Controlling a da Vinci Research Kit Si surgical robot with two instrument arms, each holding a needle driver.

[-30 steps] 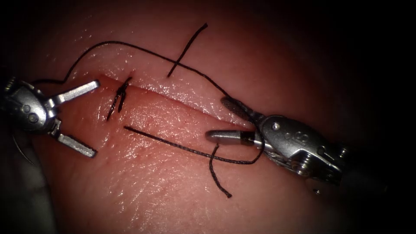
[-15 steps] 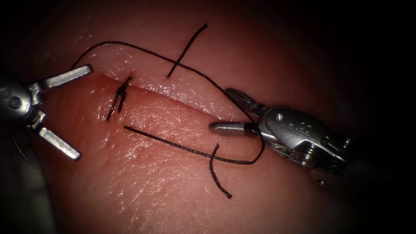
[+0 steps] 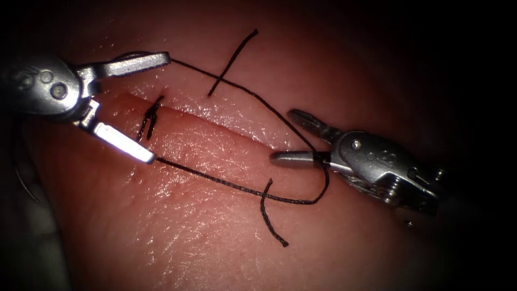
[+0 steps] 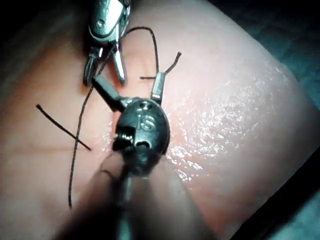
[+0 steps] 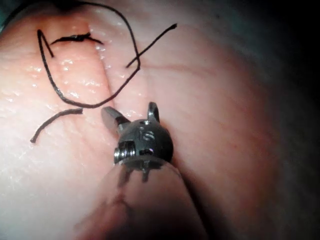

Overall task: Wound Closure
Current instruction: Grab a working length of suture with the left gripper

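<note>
The cut (image 3: 215, 121) runs slantwise across the tissue (image 3: 204, 237). A tied stitch (image 3: 149, 117) crosses its left end. My left tool (image 3: 160, 108) is open and holds nothing. Its upper jaw lies over the long thread (image 3: 237, 86), and its lower jaw tip touches the thread's free end (image 3: 157, 159). My right tool (image 3: 281, 136) is open on the right and also holds nothing. The thread runs between its jaws, loops under the lower one and comes back left. The left wrist view shows the left tool (image 4: 128, 80) open. The right wrist view shows the right tool (image 5: 129, 110) open beside the thread loop (image 5: 90, 105).
Two cut thread ends lie loose: one above the cut (image 3: 232, 62), one below it (image 3: 269, 215). A thin dark curve (image 3: 24, 186) sits in shadow left of the tissue; whether it is needle or thread I cannot tell.
The left tool has swung up and right toward the stitch, still open; its lower jaw now reaches the thread's free end. The right tool has drifted slightly right.
</note>
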